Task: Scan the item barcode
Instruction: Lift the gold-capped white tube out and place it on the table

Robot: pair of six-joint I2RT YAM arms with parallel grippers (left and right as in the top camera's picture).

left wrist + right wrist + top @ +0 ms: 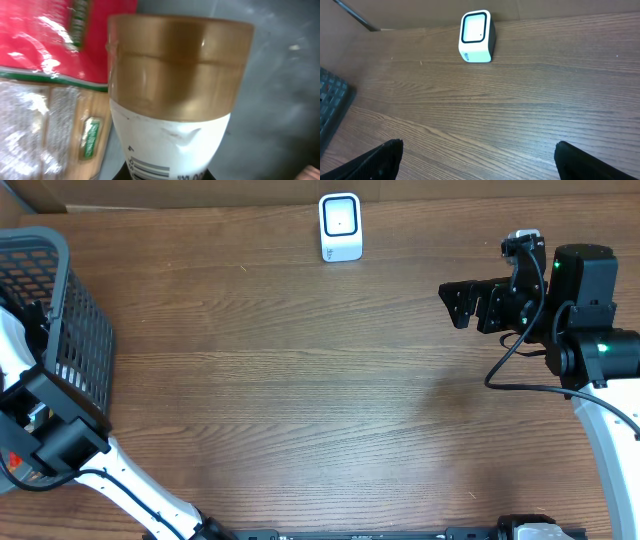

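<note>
The item is a white bottle with a gold cap (175, 90), filling the left wrist view with its cap pointing toward the camera. A barcode (150, 169) shows on its white body near the bottom edge. My left gripper (167, 177) is shut on the bottle, with only dark finger edges showing beside it. In the overhead view that gripper is hidden inside the black basket (60, 320). The white scanner (340, 226) (476, 36) stands at the table's far edge. My right gripper (477, 160) (455, 305) hangs open over bare wood at the right, holding nothing.
A red packet (45, 35) and a clear-and-tan packet (45, 130) lie beside the bottle on the basket's grey floor (280, 90). The basket stands at the table's left edge. A cardboard wall (420, 12) runs behind the scanner.
</note>
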